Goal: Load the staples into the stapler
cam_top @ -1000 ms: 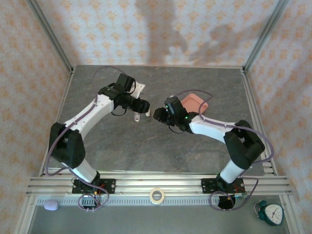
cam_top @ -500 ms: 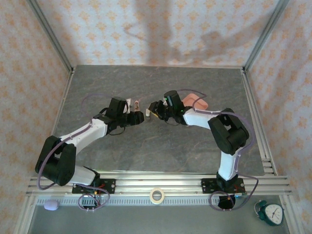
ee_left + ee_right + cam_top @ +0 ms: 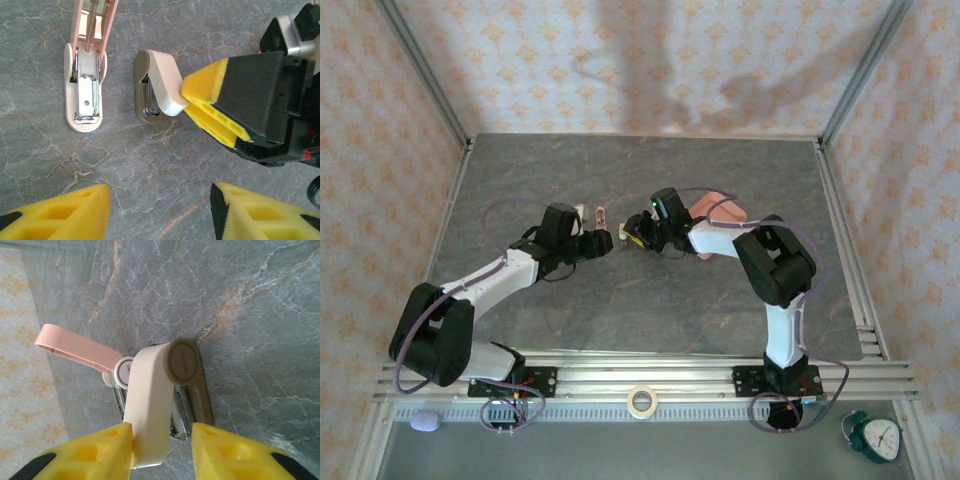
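The pink stapler (image 3: 86, 60) lies hinged open on the table, its white base and metal channel bare; its pink lid (image 3: 75, 347) also shows from the other side. Just right of it stands a second small stapler (image 3: 156, 82) with a cream top and a taupe base. My right gripper (image 3: 162, 450) straddles the cream top (image 3: 150, 410): one finger touches it and a gap remains at the other. My left gripper (image 3: 160, 215) hovers open over bare table, short of both staplers. From above, the two grippers (image 3: 607, 240) (image 3: 633, 237) face each other closely. The staples are out of view.
A shallow pink tray (image 3: 722, 210) sits behind the right arm. Aluminium frame posts and patterned walls bound the grey stone table (image 3: 620, 310). A tape roll (image 3: 640, 401) lies on the front rail and a clock in front of it, off the table.
Both arms have come down low and stretched toward the table's middle. The right gripper has shifted left up to the cream-topped stapler, and the two grippers now stand closer together.
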`<state>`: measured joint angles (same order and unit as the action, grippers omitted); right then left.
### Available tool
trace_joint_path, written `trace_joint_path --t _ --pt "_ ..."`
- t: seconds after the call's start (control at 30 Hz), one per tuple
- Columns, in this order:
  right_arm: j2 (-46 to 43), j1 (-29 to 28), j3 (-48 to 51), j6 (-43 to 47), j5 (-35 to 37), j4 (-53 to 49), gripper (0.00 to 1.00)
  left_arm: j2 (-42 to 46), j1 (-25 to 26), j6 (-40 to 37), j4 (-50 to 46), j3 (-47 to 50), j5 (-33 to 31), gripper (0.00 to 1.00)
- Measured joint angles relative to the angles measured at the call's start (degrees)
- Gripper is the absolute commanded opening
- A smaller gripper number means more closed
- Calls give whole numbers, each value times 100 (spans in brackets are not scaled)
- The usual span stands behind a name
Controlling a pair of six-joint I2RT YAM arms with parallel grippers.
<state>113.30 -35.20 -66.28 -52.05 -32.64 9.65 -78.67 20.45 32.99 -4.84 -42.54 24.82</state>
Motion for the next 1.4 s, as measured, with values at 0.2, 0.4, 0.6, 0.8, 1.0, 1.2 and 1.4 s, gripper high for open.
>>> trace_joint_path --t 0.2,0.4,0.6,0.8,1.0,1.2,1.4 --pt "13 0 -11 44 -17 -81 33 0 0 0 0 2 0 56" --pt "13 0 -13 225 11 -264 30 4 0 -2 0 2 -2 56" --pt "24 -4 -17 452 70 -367 28 33 0 -4 0 2 -2 56" --pt "133 -76 -111 581 98 -372 28 33 0 -4 -2 2 -2 56" --pt "203 -129 -350 741 203 -638 28 33 0 -7 -4 2 -24 56" --pt "149 -142 -350 846 297 -748 36 136 0 -48 -46 2 -90 57" --pt "-205 -170 -304 1080 466 -1139 39 282 0 -70 -122 2 -131 58"
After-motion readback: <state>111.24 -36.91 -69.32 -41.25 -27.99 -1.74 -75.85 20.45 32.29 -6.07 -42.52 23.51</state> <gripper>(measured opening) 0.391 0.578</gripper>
